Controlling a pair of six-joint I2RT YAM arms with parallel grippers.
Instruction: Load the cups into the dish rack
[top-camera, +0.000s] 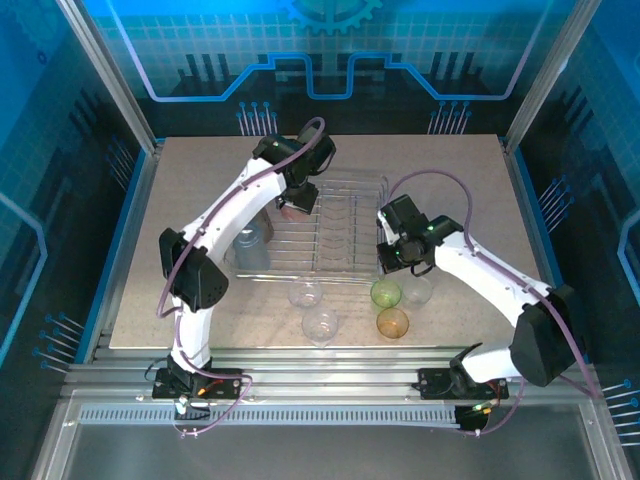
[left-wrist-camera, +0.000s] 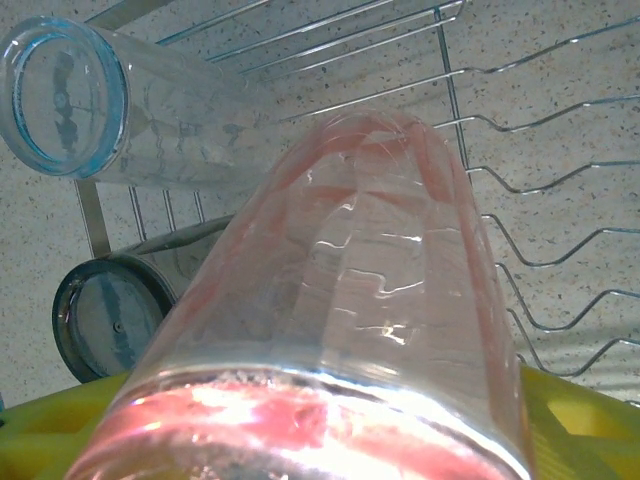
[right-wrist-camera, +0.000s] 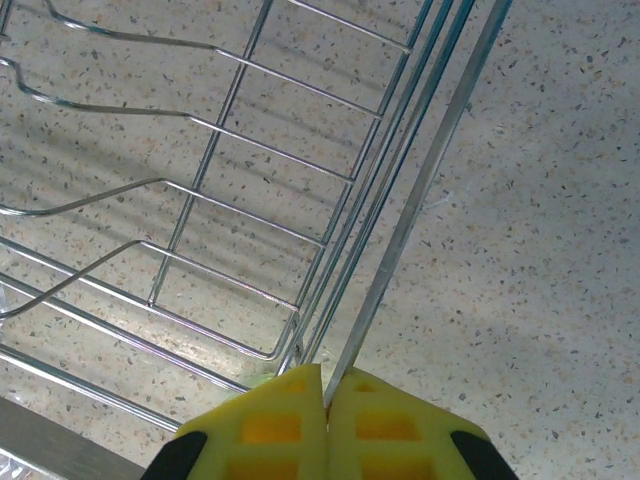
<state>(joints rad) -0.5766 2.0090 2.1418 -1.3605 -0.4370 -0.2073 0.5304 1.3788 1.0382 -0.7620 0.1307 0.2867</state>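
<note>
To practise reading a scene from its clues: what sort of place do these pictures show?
Probably a robotics test cell, not a kitchen: left arm and right arm bolted to a metal frame, blue printed panels walling the tabletop, a dish rack and cups.

left arm (top-camera: 235, 205) extended forward, left tool (top-camera: 293, 200) gripping; right arm (top-camera: 480, 275) bent, right tool (right-wrist-camera: 326, 400) closed

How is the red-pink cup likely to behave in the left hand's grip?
The red-pink cup looks glossy and smooth, so it may slip between the yellow fingers. Its thin translucent wall suggests it is light. Being round, it would probably roll if laid sideways.
</note>
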